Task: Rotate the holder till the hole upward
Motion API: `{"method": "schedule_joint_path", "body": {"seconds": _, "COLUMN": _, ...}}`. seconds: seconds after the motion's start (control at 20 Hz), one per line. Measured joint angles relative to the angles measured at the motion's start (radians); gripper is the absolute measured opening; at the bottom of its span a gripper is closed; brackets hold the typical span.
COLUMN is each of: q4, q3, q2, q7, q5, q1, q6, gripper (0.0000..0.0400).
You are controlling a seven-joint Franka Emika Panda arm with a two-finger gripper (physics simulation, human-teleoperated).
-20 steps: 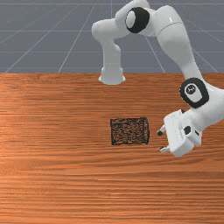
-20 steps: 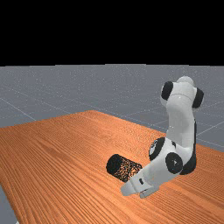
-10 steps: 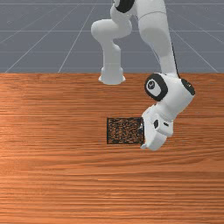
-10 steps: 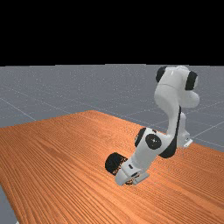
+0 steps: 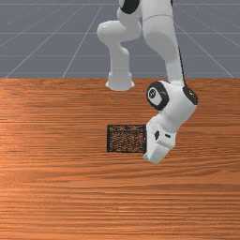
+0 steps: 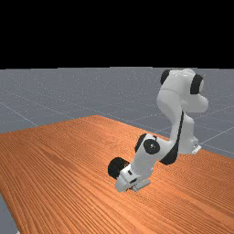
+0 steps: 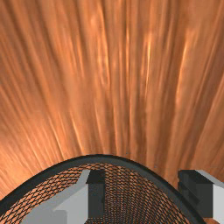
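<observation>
The gripper [image 5: 159, 142] is low over the table, against the front view's right end of the black mesh holder [image 5: 126, 138], covering that end. The holder lies on its side. In the far view the holder's dark end [image 6: 117, 168] sticks out behind the hand. Seen from the wrist, the holder's round rim [image 7: 100, 158] curves below the hand, its open mouth facing the camera. The gripper [image 7: 141, 193] is open, its fingers wide apart. One finger stands within the mouth's outline, the other at the rim; whether either touches is unclear.
The wooden table [image 5: 56, 187] extends all around the holder. The arm's white base [image 5: 120, 77] stands at the table's back edge in the front view, and the forearm comes down from the upper right to the hand.
Over the last second my hand has swung toward the front view's left and come up against the holder's end. The holder has slid left there, still lying on its side.
</observation>
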Motion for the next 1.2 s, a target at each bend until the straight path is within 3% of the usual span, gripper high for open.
{"method": "schedule_joint_path", "body": {"seconds": 0.05, "q4": -0.002, "q3": -0.010, "q2": 0.001, "q7": 0.002, "q5": -0.017, "q1": 0.007, "q6": -0.001, "gripper": 0.0149}}
{"method": "schedule_joint_path", "body": {"seconds": 0.25, "q4": -0.016, "q3": 0.002, "q2": -0.030, "q7": -0.022, "q5": 0.007, "q1": -0.016, "q6": 0.010, "gripper": 0.0065}}
{"method": "schedule_joint_path", "body": {"seconds": 0.5, "q4": -0.080, "q3": 0.091, "q2": -0.133, "q7": -0.179, "q5": 0.142, "q1": -0.112, "q6": 0.029, "gripper": 0.0035}}
{"method": "schedule_joint_path", "body": {"seconds": 0.55, "q4": -0.093, "q3": 0.167, "q2": -0.156, "q7": -0.302, "q5": 0.261, "q1": -0.187, "q6": 0.024, "gripper": 0.0036}}
{"method": "schedule_joint_path", "body": {"seconds": 0.7, "q4": -0.124, "q3": 0.245, "q2": -0.210, "q7": -0.471, "q5": 0.420, "q1": -0.274, "q6": -0.001, "gripper": 0.0038}}
{"method": "schedule_joint_path", "body": {"seconds": 0.75, "q4": -0.133, "q3": 0.298, "q2": -0.208, "q7": -0.570, "q5": 0.518, "q1": -0.327, "q6": -0.045, "gripper": 0.0040}}
{"method": "schedule_joint_path", "body": {"seconds": 0.9, "q4": -0.209, "q3": 0.347, "q2": -0.248, "q7": -0.695, "q5": 0.635, "q1": -0.393, "q6": -0.067, "gripper": 0.0039}}
{"method": "schedule_joint_path", "body": {"seconds": 1.0, "q4": -0.236, "q3": 0.326, "q2": -0.308, "q7": -0.725, "q5": 0.707, "q1": -0.404, "q6": -0.127, "gripper": 0.0039}}
{"method": "schedule_joint_path", "body": {"seconds": 1.1, "q4": -0.383, "q3": 0.291, "q2": -0.424, "q7": -0.808, "q5": 0.775, "q1": -0.392, "q6": -0.078, "gripper": 0.0040}}
{"method": "schedule_joint_path", "body": {"seconds": 1.15, "q4": -0.467, "q3": 0.269, "q2": -0.488, "q7": -0.783, "q5": 0.766, "q1": -0.366, "q6": 0.012, "gripper": 0.0040}}
{"method": "schedule_joint_path", "body": {"seconds": 1.2, "q4": -0.513, "q3": 0.265, "q2": -0.517, "q7": -0.819, "q5": 0.802, "q1": -0.366, "q6": 0.011, "gripper": 0.0038}}
